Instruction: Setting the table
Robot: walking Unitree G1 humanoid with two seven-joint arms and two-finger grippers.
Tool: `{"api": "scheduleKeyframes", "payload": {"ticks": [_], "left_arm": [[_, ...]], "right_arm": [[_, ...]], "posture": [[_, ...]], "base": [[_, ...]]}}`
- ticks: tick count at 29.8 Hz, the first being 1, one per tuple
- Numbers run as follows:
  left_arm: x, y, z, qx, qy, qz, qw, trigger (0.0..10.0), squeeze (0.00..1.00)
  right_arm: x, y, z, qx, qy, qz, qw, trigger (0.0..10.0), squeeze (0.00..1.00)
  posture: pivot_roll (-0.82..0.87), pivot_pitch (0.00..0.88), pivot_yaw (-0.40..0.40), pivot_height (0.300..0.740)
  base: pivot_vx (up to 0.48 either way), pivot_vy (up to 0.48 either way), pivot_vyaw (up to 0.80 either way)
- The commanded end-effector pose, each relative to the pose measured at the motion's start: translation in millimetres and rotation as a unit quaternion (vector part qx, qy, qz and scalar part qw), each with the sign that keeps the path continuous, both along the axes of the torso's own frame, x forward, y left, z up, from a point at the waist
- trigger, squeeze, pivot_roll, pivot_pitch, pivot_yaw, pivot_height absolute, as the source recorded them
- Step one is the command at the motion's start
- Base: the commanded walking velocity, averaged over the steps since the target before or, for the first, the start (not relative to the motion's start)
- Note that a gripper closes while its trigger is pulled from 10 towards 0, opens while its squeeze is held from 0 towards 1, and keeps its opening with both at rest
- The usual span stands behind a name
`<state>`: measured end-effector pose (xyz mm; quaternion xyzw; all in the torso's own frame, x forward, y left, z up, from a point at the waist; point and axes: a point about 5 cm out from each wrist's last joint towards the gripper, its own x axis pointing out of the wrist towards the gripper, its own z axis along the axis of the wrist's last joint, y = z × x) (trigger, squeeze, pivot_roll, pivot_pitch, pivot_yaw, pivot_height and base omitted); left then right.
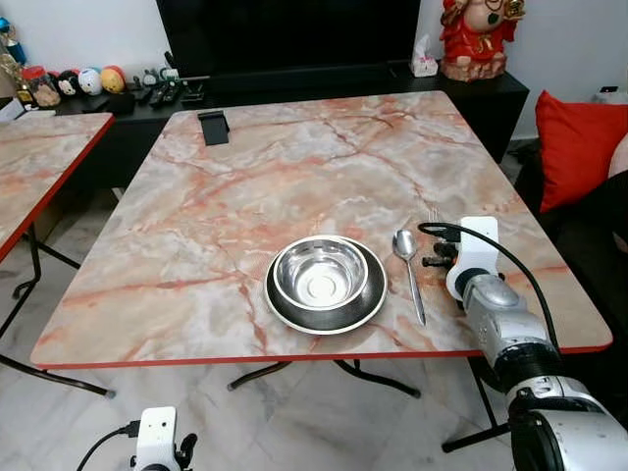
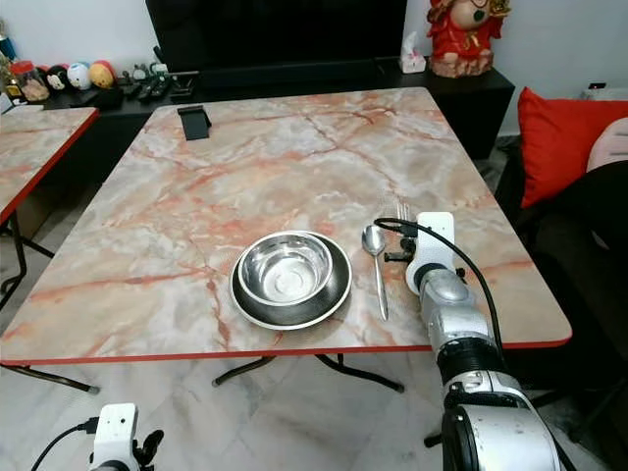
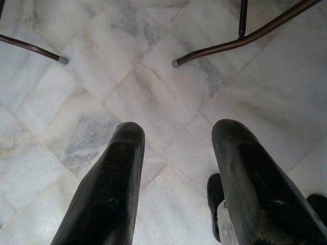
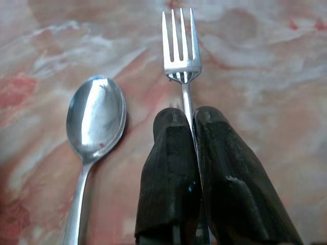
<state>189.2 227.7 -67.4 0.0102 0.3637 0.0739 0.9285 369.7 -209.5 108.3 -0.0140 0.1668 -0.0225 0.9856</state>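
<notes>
The marble table (image 1: pixel 196 226) carried a dark plate (image 1: pixel 371 300) near its front edge — a spoon (image 1: pixel 409 265) lay just right of the plate, a fork (image 4: pixel 181 46) beyond that, and a black stand (image 1: pixel 213 127) sat at the far-left corner.

Fork (image 4: pixel 182 56) handle hidden between end effector fingers (image 4: pixel 168 168).

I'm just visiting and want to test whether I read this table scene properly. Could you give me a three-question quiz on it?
1. True or false: the right gripper is shut on the fork.
2. What lies between the bowl and the fork: A) a knife, B) a spoon, C) a cup?
3. The bowl sits on a dark ____.

Key: 1 true; 2 B; 3 plate. The left gripper hangs open over the floor.
</notes>
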Motion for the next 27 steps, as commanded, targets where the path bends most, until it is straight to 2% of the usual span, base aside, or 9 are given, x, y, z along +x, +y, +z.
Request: {"api": "scheduleKeyframes", "payload": {"ticks": [1,27], "left_arm": [[-3.5,5.7,-1,0.001,0.011,0.010,1.000,10.0,0.00],[-3.3,3.9,-1,0.000,0.009,0.012,1.000,10.0,0.00]], "right_arm": [[3.2,4.8,3,0.004,-0.007,0.002,1.000,10.0,0.00],[1.0,20.1,-8,-0.003,0.004,0.007,1.000,10.0,0.00]], "posture": [[-0.09,0.000,0.084,0.714],[-0.08,0.000,0.078,0.714]], "base": [[0.000,0.000,0.00],[0.000,0.000,0.00]]}}
